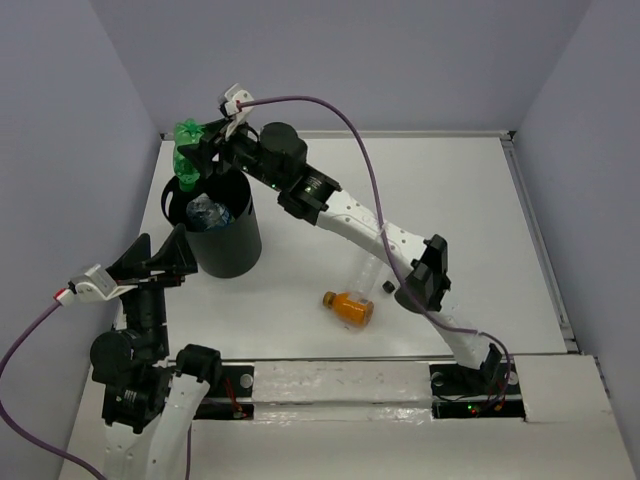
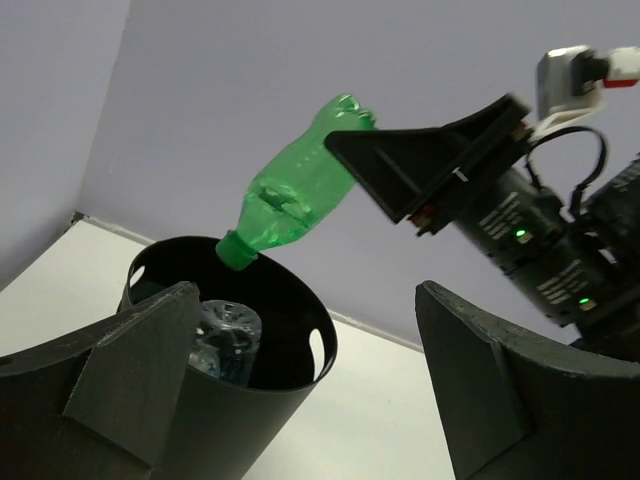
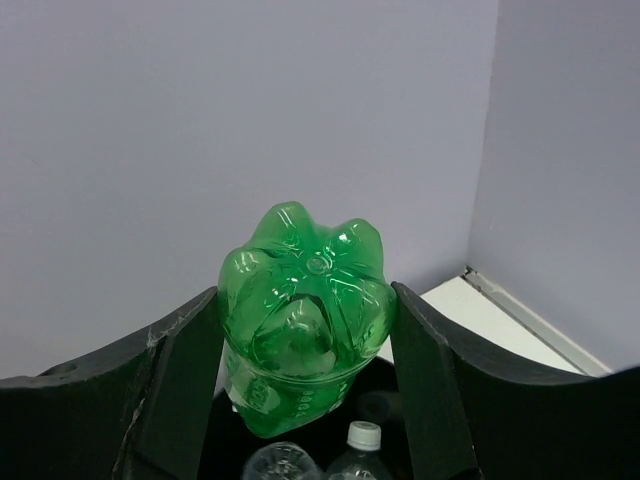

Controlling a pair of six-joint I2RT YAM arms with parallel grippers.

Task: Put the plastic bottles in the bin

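UPPER LEFT OF THE OVERHEAD FRAME: My right gripper (image 1: 208,143) clamps the green bottle (image 1: 184,142) near its base, jaws narrowed onto its sides. The bottle tilts cap-down over the far rim of the black bin (image 1: 236,252). My left gripper (image 1: 160,258) hangs just beside the bin at lower left, spread to its widest and holding nothing. A clear bottle (image 1: 208,212) lies inside the bin. At frame centre the orange bottle (image 1: 350,307) lies on the white table (image 1: 480,230), with another clear bottle (image 1: 366,270) just above it, partly hidden by my right arm (image 1: 350,215).
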